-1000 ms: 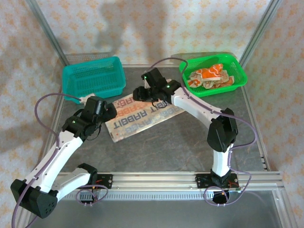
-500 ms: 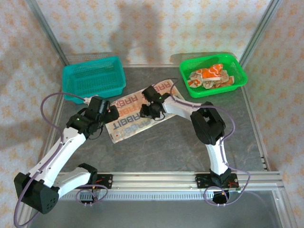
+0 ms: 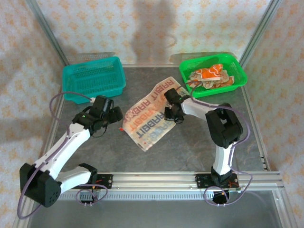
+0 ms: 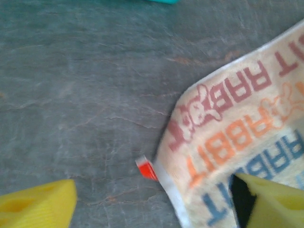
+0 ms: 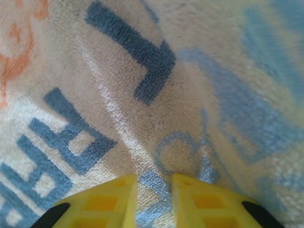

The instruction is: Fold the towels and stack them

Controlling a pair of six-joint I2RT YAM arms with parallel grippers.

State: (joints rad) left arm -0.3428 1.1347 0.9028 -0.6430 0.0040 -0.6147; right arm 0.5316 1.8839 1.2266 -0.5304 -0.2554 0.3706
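Observation:
A cream towel (image 3: 149, 118) printed with orange and blue RABBIT stripes lies spread diagonally on the grey table. My right gripper (image 3: 168, 114) sits on its right edge. In the right wrist view the yellow fingers (image 5: 111, 202) stand close together with a ridge of the towel (image 5: 142, 95) pinched in the right gripper (image 5: 154, 199). My left gripper (image 3: 118, 114) is at the towel's left edge, open. In the left wrist view the left gripper (image 4: 159, 209) straddles the towel (image 4: 237, 133) beside its red tag (image 4: 146, 168). Several more towels (image 3: 211, 77) lie crumpled in the green basket (image 3: 240, 69).
A teal basket (image 3: 95, 90) stands at the back left, just beyond the left arm. The green basket is at the back right, close behind the right gripper. Bare grey table (image 3: 190, 142) stretches in front of the towel to the metal rail at the near edge.
The right gripper has closed on the towel and pulled it to the right, swinging it from a flat left-leaning lie to a steeper diagonal. The left gripper has followed to the right and narrowed a little.

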